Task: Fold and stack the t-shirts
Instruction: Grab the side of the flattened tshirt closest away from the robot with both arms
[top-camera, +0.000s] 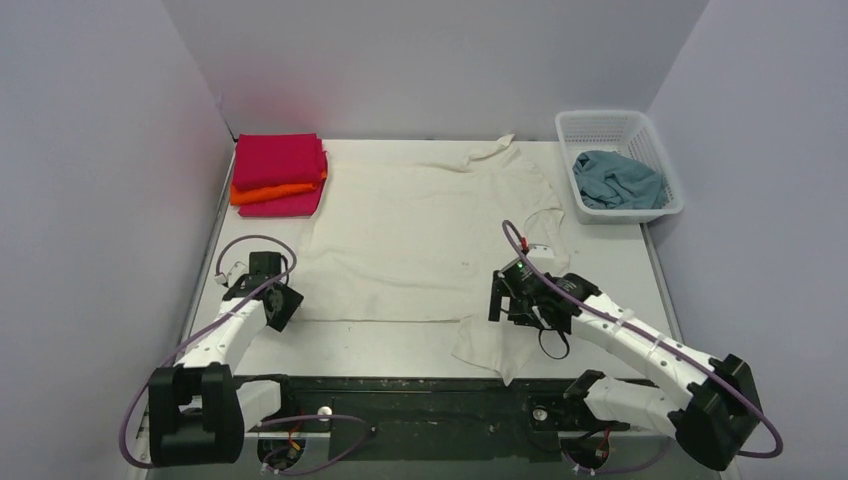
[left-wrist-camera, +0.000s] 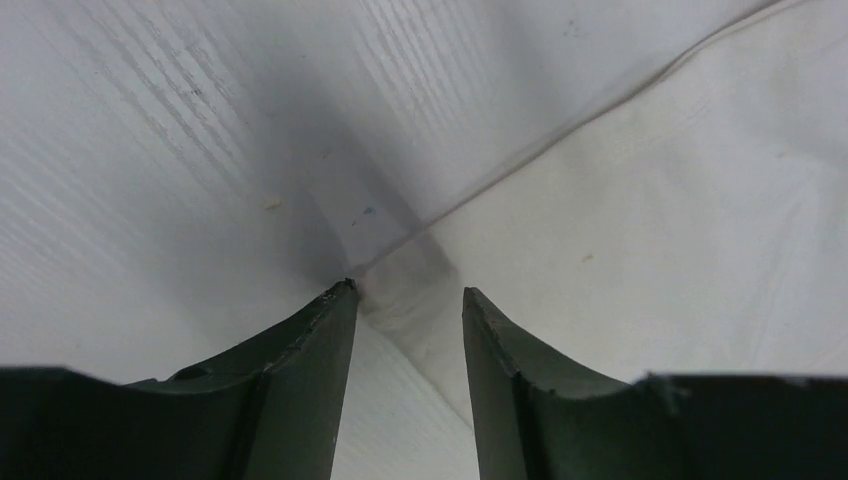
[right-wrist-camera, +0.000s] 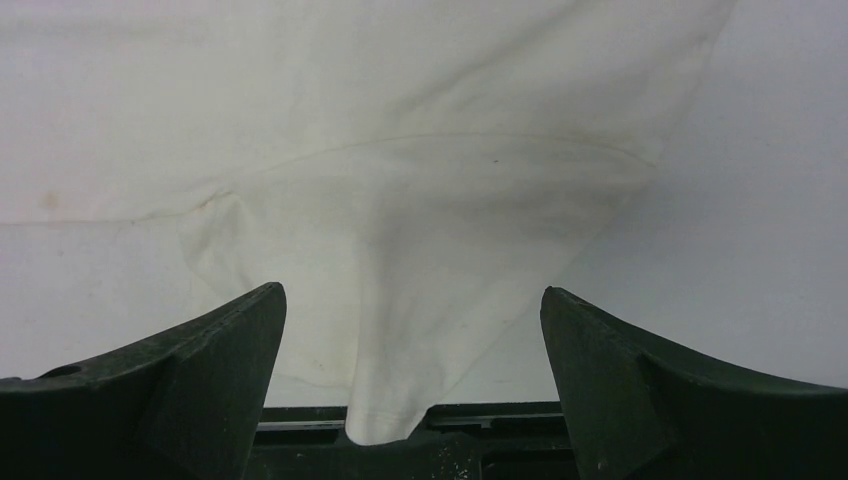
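Observation:
A cream t-shirt (top-camera: 420, 235) lies spread flat across the middle of the table. One sleeve (top-camera: 487, 348) reaches over the near edge. My left gripper (top-camera: 284, 305) is down at the shirt's near left corner. In the left wrist view (left-wrist-camera: 407, 290) it is open, and the cloth corner (left-wrist-camera: 410, 300) lies between the fingertips. My right gripper (top-camera: 500, 297) hovers over the near sleeve. In the right wrist view (right-wrist-camera: 410, 292) it is wide open above the sleeve (right-wrist-camera: 400, 260). Magenta (top-camera: 279, 160) and orange (top-camera: 270, 190) folded shirts are stacked at the back left. A grey-blue shirt (top-camera: 618, 180) lies crumpled in the basket.
A white mesh basket (top-camera: 610, 125) stands at the back right corner. Walls close in the table on the left, back and right. A dark rail (top-camera: 420, 395) runs along the near edge between the arm bases.

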